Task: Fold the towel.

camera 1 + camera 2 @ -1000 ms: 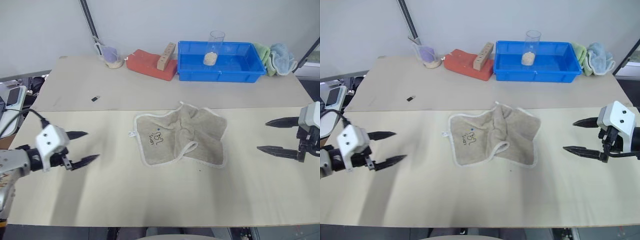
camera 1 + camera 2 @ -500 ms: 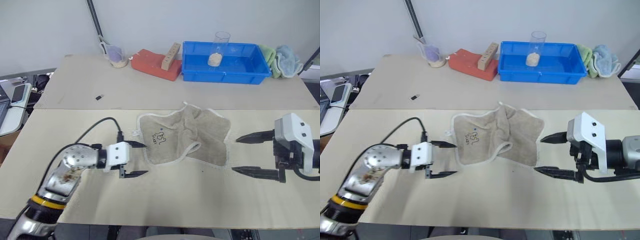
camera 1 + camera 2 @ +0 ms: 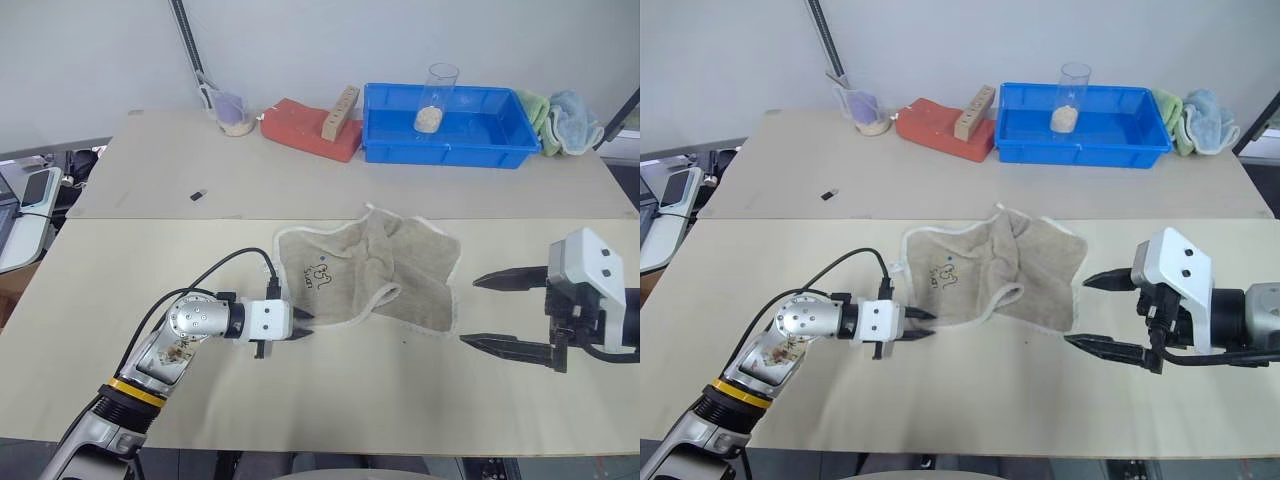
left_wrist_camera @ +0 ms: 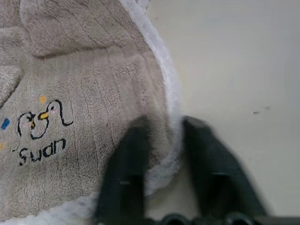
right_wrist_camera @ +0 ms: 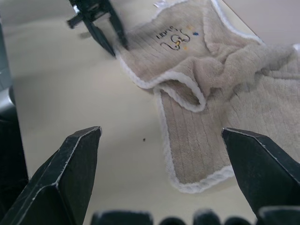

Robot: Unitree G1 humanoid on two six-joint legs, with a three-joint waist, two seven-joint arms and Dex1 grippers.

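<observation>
step: gripping towel corner | left hand (image 3: 300, 331) pinching towel (image 3: 375, 275) piping, needing a deeper bite | right hand (image 3: 492, 311) hanging spread beside opposite edge, mid-tabletop (image 3: 300, 410)

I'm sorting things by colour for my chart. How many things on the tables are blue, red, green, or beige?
Blue: 2, the blue tray and light blue cloth
Red: 1, the red block
Green: 1, the green cloth
Beige: 2, the towel and the wooden block
Total: 6
</observation>
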